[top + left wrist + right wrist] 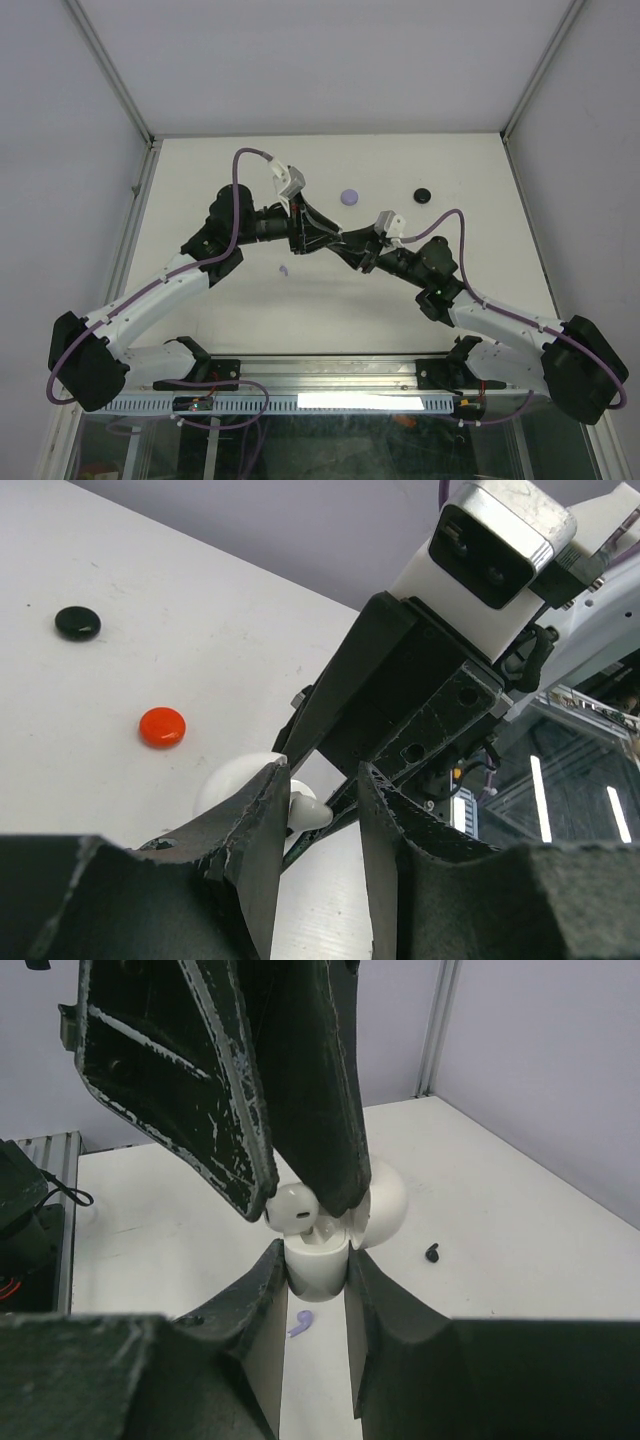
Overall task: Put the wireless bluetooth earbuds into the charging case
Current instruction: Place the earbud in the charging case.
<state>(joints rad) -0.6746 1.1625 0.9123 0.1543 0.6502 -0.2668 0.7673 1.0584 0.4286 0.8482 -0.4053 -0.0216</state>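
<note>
Right wrist view: my right gripper [316,1280] clenches the white round plastic charging case [318,1260]. A white curved plastic earbud [290,1206] sits at its mouth, twelve o'clock, between the tips of my left gripper [303,1210]; held or freed, I cannot tell. Seating step; next calls for a straight sideways press.

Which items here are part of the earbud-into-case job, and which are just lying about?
In the job: white case, gripped by the right claw; white earbud between the left claw tips at its open mouth; lilac earbud and black earbud on the table, not yet cased.
Lying about: lilac puck, black puck, red puck, all closed and untouched.
</note>
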